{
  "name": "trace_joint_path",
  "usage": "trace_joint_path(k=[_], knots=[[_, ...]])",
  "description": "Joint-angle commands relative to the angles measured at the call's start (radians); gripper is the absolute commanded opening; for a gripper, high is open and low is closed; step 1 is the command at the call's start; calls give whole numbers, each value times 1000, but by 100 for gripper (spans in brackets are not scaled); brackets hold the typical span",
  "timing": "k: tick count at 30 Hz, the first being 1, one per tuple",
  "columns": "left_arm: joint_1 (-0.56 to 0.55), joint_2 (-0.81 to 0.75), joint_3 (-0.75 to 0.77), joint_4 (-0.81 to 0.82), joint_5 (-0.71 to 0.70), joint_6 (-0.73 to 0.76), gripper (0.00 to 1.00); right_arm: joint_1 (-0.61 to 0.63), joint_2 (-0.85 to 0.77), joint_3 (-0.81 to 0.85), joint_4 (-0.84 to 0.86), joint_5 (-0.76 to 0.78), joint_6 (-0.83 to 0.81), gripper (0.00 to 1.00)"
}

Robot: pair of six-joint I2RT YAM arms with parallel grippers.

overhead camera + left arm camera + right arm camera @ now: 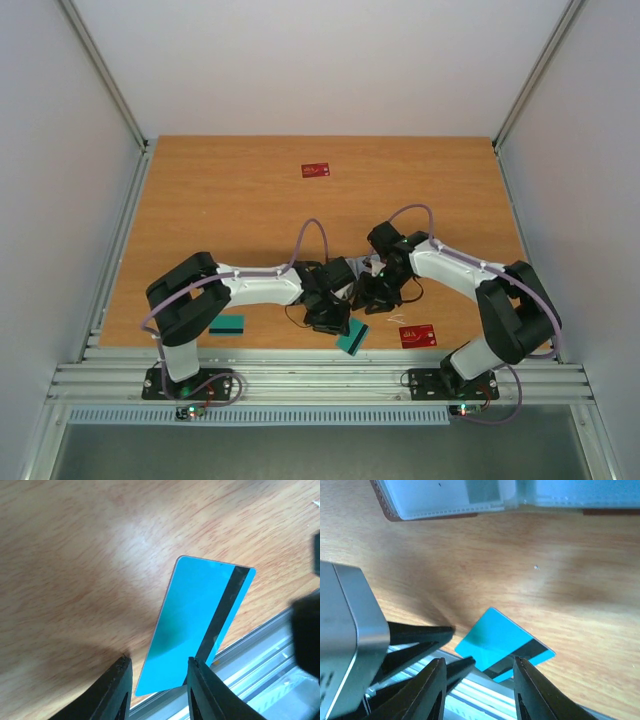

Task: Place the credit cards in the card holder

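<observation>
Two open grippers crowd one teal card at the table (75,580) lip

Both the left gripper (158,660) and the right gripper (480,661) stand with jaws apart, holding nothing. The teal card (200,625) lies flat just ahead of their fingertips, one end seemingly overhanging. A clumsy nudge could tip it onto the rail (260,650), or the grippers could collide. The card holder (470,500) lies open beyond the right fingers.

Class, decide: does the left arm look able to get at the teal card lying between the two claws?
Probably yes. The left claw hovers open over one end of the teal card, with nothing between them. The right claw crowds close beside it, though.
</observation>
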Motion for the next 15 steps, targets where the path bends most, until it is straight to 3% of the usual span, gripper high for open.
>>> trace_joint_path(k=[1, 15], knots=[[7, -31, 32, -85, -41, 51, 32, 9, -72, -14, -67, 30, 30, 40], [87, -12, 102, -117, 45, 203, 31, 10, -401, -318, 83, -91, 326, 49]])
